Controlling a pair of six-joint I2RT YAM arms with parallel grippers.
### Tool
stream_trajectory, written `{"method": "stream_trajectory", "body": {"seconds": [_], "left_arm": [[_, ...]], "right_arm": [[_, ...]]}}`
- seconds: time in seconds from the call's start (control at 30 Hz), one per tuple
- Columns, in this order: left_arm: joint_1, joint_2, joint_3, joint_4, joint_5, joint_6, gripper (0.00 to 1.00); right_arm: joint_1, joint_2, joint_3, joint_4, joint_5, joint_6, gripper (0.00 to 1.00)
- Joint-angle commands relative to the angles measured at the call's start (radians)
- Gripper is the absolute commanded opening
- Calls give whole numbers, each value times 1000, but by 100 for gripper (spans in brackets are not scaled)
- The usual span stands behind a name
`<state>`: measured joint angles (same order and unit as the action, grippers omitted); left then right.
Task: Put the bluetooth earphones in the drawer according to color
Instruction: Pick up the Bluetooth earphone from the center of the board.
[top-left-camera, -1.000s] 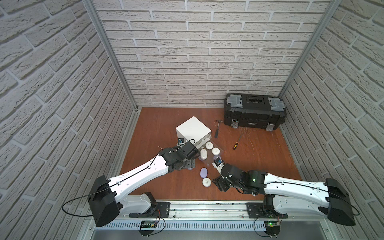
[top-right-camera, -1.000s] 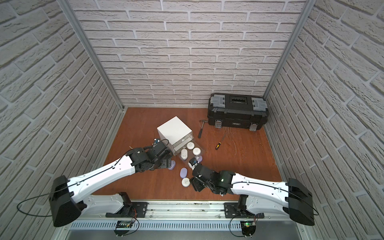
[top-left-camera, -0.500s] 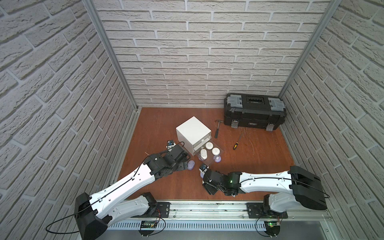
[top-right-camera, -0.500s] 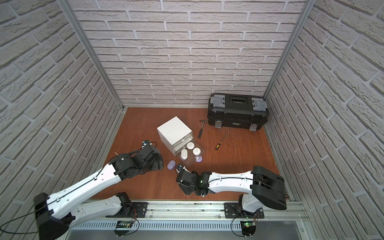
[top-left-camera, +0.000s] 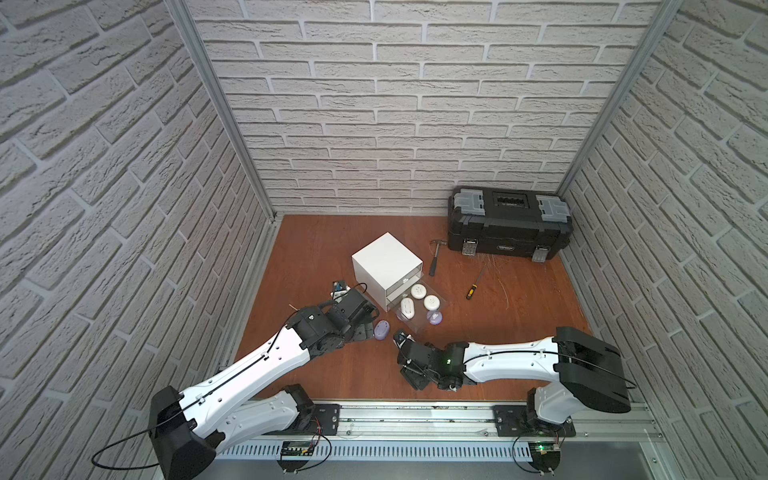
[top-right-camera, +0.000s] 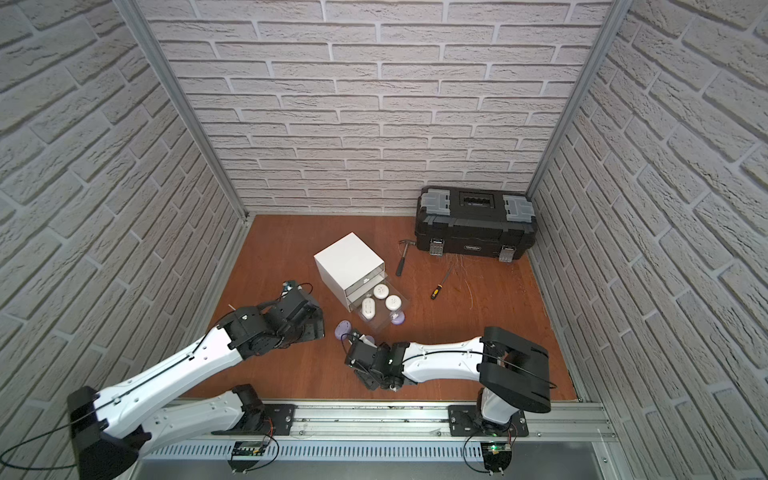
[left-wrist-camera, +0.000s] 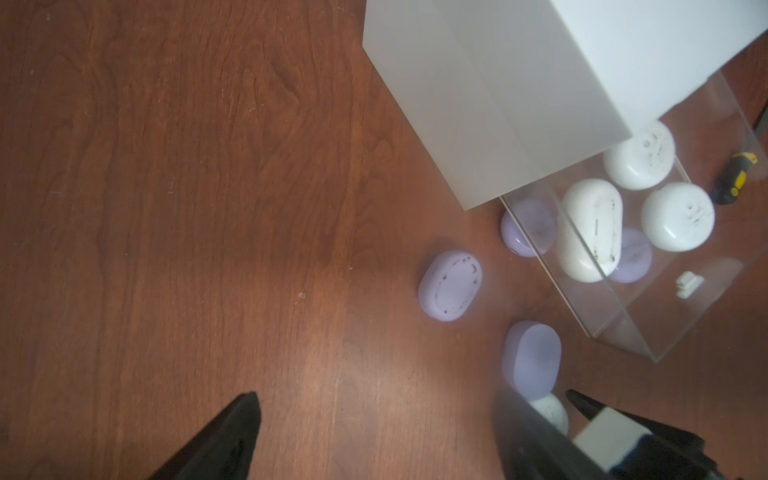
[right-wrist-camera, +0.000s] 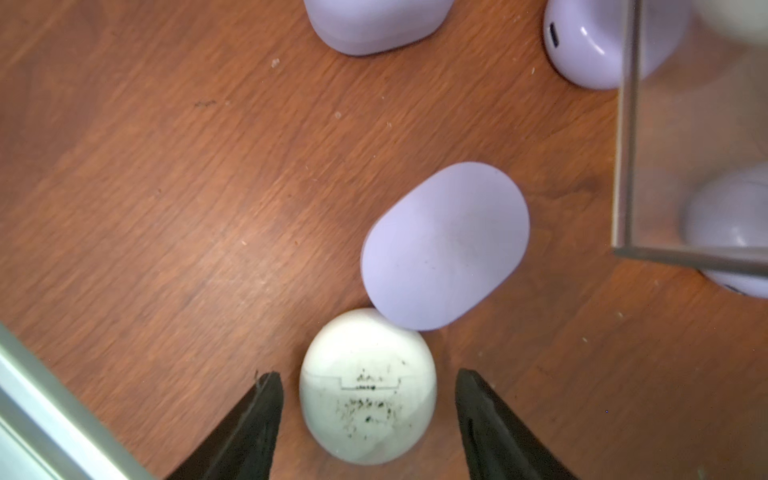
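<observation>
White case (right-wrist-camera: 368, 386) sits inside the spread right gripper (right-wrist-camera: 368, 374).

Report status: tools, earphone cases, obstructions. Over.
Left tool open, empty. Right tool open, straddling white case, not gripping. Lavender case touches it, crowding the grasp. Open drawer holds three white cases.

A lavender case (right-wrist-camera: 376, 25) is cut off at the right wrist view's edge.

Wooden tabletop (top-left-camera: 324, 249), drawer cabinet (top-left-camera: 384, 259), toolbox (top-left-camera: 509, 222), hammer (top-left-camera: 434, 259), screwdriver (top-left-camera: 473, 286), lavender earphone cases (top-left-camera: 381, 330)
</observation>
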<state>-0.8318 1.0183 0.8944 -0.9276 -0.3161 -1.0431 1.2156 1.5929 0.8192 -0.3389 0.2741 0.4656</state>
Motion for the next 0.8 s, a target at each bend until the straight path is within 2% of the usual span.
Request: {"method": "stream_trajectory", "body": {"seconds": [0.0, 0.33, 0.53, 0.67, 0.77], "left_arm": [[7, -1, -13, -7, -5, 7, 92], [8, -4, -14, -13, -6, 6, 92], [10, -1, -15, -10, -4, 8, 92], [11, -1, -15, -12, -3, 10, 92], [10, -5, -16, -14, -3, 9, 92]], "right_arm": [[5, 18, 26, -14, 22, 15, 71], [-10, 53, 34, 2, 1, 9, 61], [-16, 46, 34, 1, 1, 1, 52], [-16, -17, 33, -39, 7, -15, 47], [-16, -130, 40, -114, -6, -47, 44]]}}
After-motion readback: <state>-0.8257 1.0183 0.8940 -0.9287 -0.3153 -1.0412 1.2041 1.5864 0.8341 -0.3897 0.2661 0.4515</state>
